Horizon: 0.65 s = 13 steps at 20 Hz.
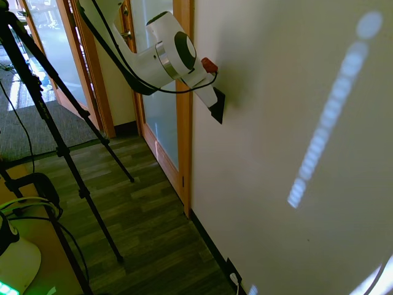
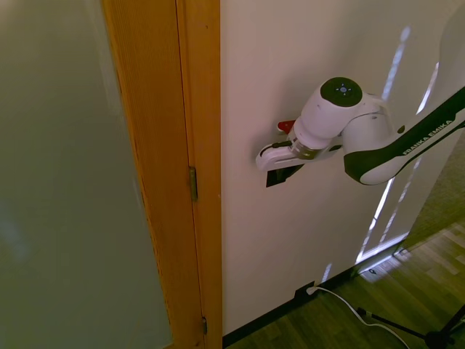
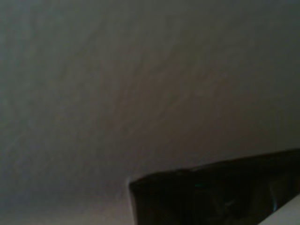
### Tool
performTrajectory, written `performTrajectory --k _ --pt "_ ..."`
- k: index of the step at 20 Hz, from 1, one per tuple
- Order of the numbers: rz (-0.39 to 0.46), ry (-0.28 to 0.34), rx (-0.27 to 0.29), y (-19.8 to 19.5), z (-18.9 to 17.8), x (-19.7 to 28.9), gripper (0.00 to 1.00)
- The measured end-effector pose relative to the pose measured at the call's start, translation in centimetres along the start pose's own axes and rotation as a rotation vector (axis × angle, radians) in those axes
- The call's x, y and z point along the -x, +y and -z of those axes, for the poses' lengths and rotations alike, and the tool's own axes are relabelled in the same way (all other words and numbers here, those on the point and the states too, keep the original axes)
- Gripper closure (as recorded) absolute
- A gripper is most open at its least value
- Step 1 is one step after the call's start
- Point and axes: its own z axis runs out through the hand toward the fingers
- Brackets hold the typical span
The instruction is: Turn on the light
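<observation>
The light switch (image 1: 217, 108) is a small black upright plate on the cream wall, just right of the wooden door frame. No lamp is in view. My gripper (image 1: 210, 92) is pressed up against the wall at the top of the switch (image 2: 282, 174), and the white hand (image 2: 280, 155) covers the plate's upper part. In the wrist view the switch (image 3: 211, 197) is a dark, blurred shape very close to the camera.
An orange wooden door frame (image 2: 196, 145) with a frosted glass door (image 1: 161, 117) stands beside the switch. Low on the wall sits a black plate with a white plug (image 1: 234, 275). A pale-blue streak of glare (image 1: 331, 110) crosses the wall. The floor is dark wood.
</observation>
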Motion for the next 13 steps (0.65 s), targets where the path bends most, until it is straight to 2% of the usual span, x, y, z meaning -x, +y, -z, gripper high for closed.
performTrajectory --k 8,12,13 --pt "-0.011 -0.002 -0.033 -0.1 0.5 0.2 1.00" --pt "-0.034 0.004 -0.116 0.3 2.8 -0.7 1.00" --pt "-0.039 0.011 -0.134 0.3 3.5 -0.9 0.00"
